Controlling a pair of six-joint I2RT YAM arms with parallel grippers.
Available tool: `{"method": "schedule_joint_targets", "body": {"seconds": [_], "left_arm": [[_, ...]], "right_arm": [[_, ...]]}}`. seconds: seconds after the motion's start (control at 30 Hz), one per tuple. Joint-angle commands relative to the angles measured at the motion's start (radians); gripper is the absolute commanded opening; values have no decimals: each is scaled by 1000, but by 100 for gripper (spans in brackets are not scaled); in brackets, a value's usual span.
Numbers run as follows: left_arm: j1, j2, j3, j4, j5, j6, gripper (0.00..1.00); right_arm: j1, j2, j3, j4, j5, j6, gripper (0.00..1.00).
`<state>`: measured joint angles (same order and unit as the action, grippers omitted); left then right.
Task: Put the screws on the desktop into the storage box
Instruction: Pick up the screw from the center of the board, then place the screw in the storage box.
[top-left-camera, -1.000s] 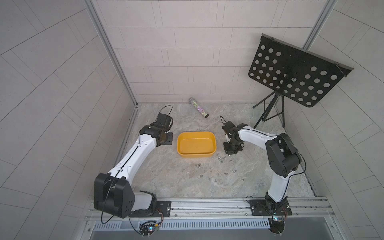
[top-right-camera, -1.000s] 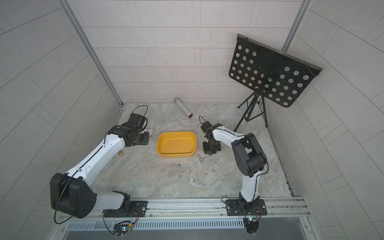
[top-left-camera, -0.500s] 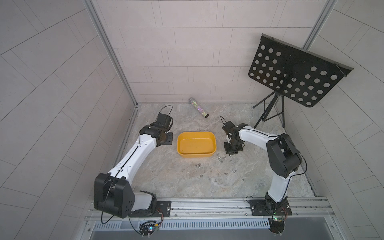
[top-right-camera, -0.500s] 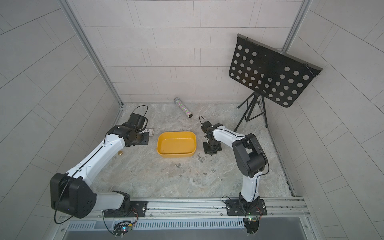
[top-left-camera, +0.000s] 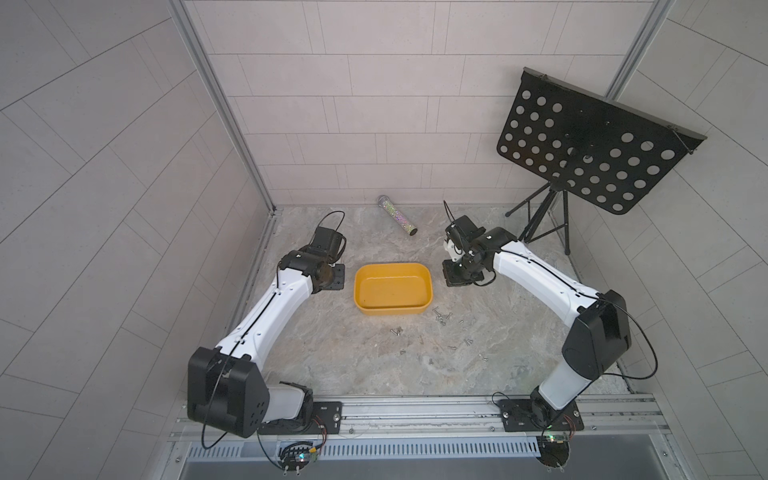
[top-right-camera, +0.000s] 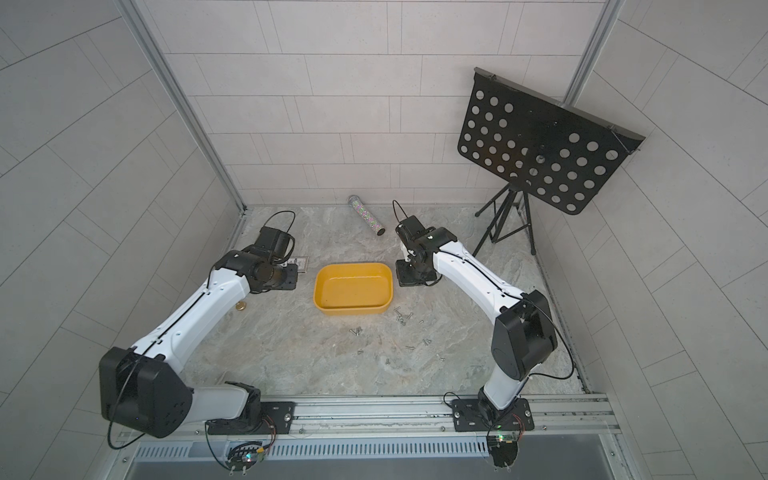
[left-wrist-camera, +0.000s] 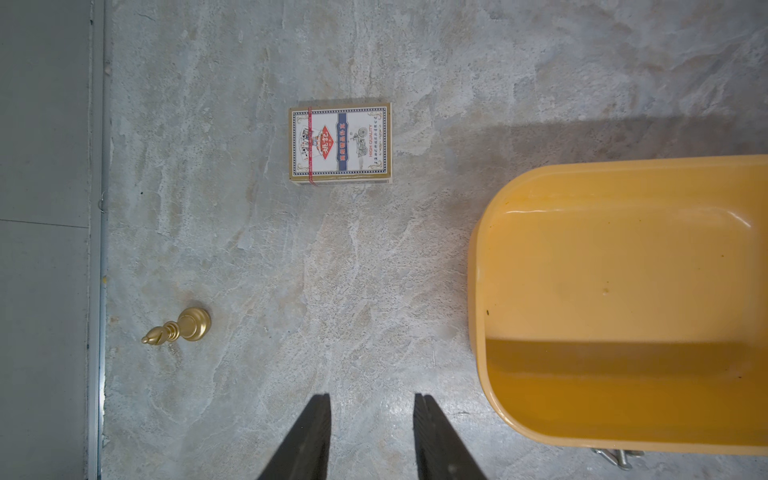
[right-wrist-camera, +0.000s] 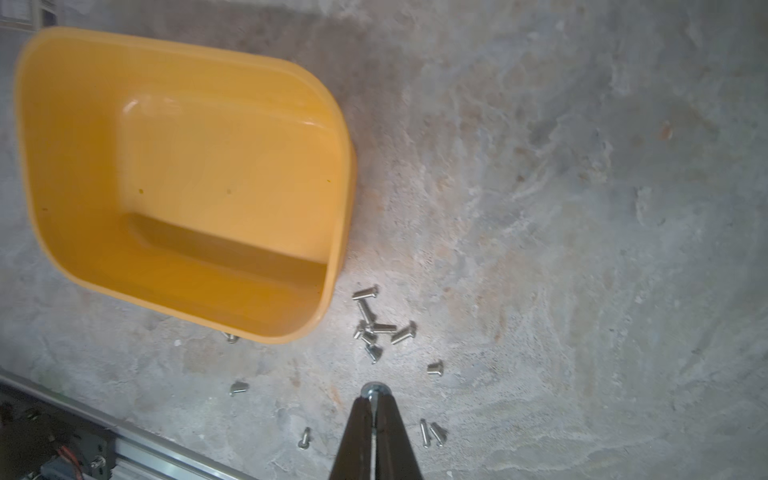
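Top view: storage box (top-left-camera: 390, 309) sits mid-desktop (top-left-camera: 332, 365). Loose screws (top-left-camera: 441, 318) are scattered at its 4–6 o'clock. Right gripper (top-left-camera: 455, 277) is at its 3 o'clock, left gripper (top-left-camera: 332, 280) at 9, both outside the rim.

Right wrist: fingers (right-wrist-camera: 357, 436) are pinched on the held screw (right-wrist-camera: 375, 390), with only the round head showing. Thin grip on slick metal; jerk it and you'll likely drop it short of the rim.

Left wrist: fingers (left-wrist-camera: 307, 436) are apart, nothing between them. Box is glossy yellow plastic with rounded corners. Mind the card box (left-wrist-camera: 340, 142) and brass piece (left-wrist-camera: 183, 328).
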<state>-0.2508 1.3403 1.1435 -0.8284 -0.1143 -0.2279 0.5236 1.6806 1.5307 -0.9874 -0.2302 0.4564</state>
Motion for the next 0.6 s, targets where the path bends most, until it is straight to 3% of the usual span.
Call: {"method": "schedule_joint_targets", "body": {"seconds": [0.0, 0.57], "left_arm": [[20, -37, -18, -17, -22, -10, 41], [51, -45, -19, -11, 8, -15, 41]], "right_arm": [[45, 85, 91, -24, -58, 16, 0], [180, 559, 515, -43, -103, 66, 0]]}}
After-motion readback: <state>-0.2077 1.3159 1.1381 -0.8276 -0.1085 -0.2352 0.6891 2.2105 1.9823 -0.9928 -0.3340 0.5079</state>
